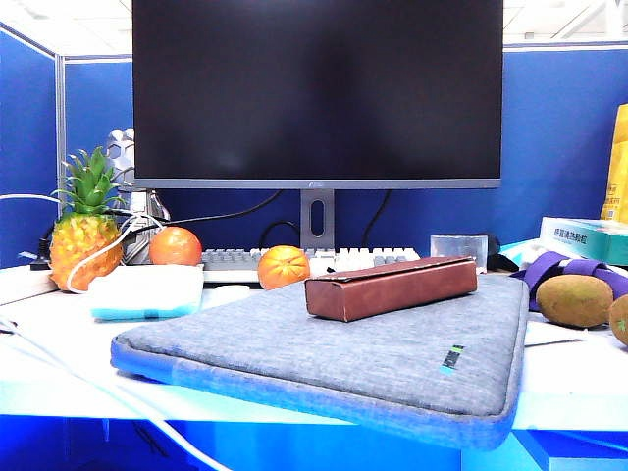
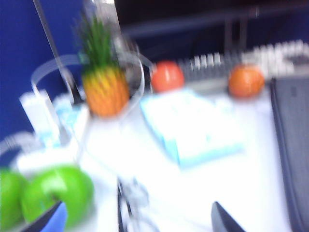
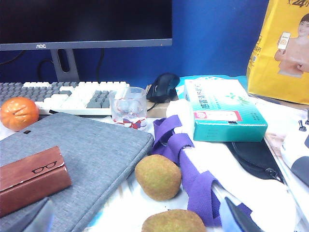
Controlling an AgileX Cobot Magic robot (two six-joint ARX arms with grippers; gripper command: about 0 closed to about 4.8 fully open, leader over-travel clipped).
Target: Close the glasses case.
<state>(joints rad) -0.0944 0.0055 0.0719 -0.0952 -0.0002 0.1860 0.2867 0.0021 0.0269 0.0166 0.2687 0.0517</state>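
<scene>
Glasses case (image 1: 391, 287) lies shut on the grey laptop sleeve (image 1: 324, 348), flap down, its end with the printed spectacles facing the right tool (image 3: 135, 217). That tool hangs over the bench (image 1: 569, 368) near two kiwis (image 3: 158, 177), fingers spread wide and holding nothing. Left tool (image 2: 137, 220) hovers by green apples (image 2: 57, 193), its blurred fingertips apart and empty

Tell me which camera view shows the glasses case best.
The exterior view: the whole glasses case lies closed on the grey laptop sleeve. The right wrist view shows only one end, with a glasses logo. The left wrist view misses it.
</scene>
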